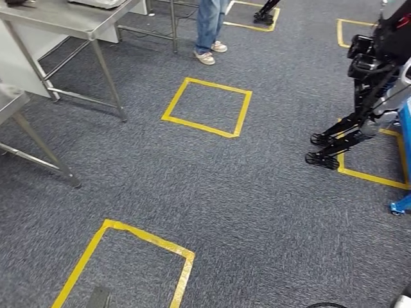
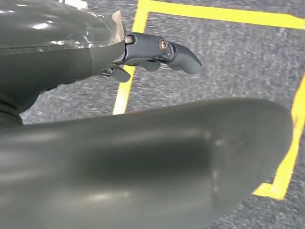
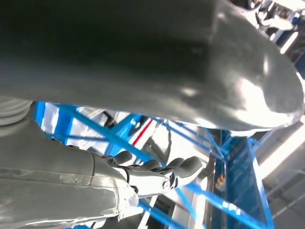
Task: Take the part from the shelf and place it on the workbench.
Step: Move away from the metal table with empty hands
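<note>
Carpet (image 1: pixel 252 192), grey and marked with yellow tape squares (image 1: pixel 208 106), fills what we see from the head, with a steel table (image 1: pixel 72 25) at the upper left, a person's legs (image 1: pixel 210 29) beyond the nearest square, and another dark robot (image 1: pixel 368 83) standing at the right. We see our left hand (image 2: pixel 158 55) over the carpet with its fingers loosely extended and nothing in them, and our right hand (image 3: pixel 154 174) likewise empty, fingers slightly curled, in front of a blue shelf frame (image 3: pixel 237 176). We cannot tell where the part is.

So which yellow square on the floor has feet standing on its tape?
The yellow square at the right edge: another robot's black feet rest on its tape. The middle square and the near one have nothing standing on them.
</note>
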Robot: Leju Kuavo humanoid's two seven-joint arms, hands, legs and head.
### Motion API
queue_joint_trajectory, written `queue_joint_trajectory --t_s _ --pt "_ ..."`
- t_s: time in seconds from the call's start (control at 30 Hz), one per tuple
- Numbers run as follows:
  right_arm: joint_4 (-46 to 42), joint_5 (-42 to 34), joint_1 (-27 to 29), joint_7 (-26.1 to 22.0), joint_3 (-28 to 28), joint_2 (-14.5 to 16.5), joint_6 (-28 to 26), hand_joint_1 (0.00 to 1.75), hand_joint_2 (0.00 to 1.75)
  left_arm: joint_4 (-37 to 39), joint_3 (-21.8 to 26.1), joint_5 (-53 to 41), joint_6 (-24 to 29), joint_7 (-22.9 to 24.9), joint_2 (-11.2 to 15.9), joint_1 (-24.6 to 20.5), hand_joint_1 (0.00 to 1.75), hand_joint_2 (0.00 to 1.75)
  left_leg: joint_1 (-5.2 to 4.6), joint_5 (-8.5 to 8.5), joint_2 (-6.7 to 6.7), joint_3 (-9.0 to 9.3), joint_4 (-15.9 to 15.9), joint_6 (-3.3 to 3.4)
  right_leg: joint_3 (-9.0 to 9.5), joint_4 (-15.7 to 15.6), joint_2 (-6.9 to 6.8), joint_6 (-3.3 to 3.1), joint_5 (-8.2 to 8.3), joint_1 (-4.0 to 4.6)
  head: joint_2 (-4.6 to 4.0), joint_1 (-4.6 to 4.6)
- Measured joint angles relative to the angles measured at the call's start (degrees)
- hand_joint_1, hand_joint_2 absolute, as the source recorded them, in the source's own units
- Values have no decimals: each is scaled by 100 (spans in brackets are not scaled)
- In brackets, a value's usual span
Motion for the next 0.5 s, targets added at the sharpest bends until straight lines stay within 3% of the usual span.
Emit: queue_joint_trajectory --t_s 0.03,0.1,0.17,0.2,0.27,0.33,0.37,0.4,0.43,0.5 --pt "2 -8 2 -2 -2 4 2 0 0 0 1 0 1 1 3 -1 0 0 -5 14 -68 47 -119 13 -20 15 43 31 -7 -7 0 0" --pt "4 -19 12 -5 -7 13 8 0 0 0 3 0 4 3 3 -11 0 0 -15 -1 -48 64 -173 47 -51 13 130 98 -2 -34 1 0" --pt "3 -25 16 -7 -20 16 12 0 0 0 6 0 6 0 2 -23 0 0 1 17 35 97 -223 104 -93 126 32 164 -91 -37 0 11" --pt "4 -27 9 -7 -26 16 14 0 0 0 7 -1 5 -1 1 -27 0 0 12 21 84 116 -245 129 -184 331 -83 199 -210 -40 0 18" --pt "11 -28 -2 -7 -31 17 16 0 0 0 8 -1 5 -3 2 -17 0 0 7 7 195 138 -254 158 -541 1041 -315 266 -538 -68 0 27" --pt "25 -31 1 -7 -35 17 17 0 0 0 13 0 5 -2 5 -6 0 0 3 -16 305 152 -252 158 -845 1573 -391 310 -667 -106 -1 25" --pt "31 -34 3 -7 -39 17 17 0 0 0 15 0 6 -2 7 -7 0 0 3 -32 352 168 -252 151 -845 1534 -410 320 -568 -118 -1 25" --pt "35 -39 4 -7 -43 17 18 0 0 0 18 0 5 -3 8 -11 0 0 4 -52 394 194 -252 139 -724 1263 -438 319 -373 -125 -1 25" --pt "38 -45 3 -7 -46 17 18 0 0 0 19 0 5 -4 7 -15 0 0 5 -75 433 225 -254 122 -527 845 -499 308 -152 -123 -2 25" --pt "43 -52 -6 -8 -48 17 22 0 0 0 22 0 4 -7 5 -20 0 0 -6 -119 496 275 -258 70 -199 172 -640 249 89 -73 -1 22"
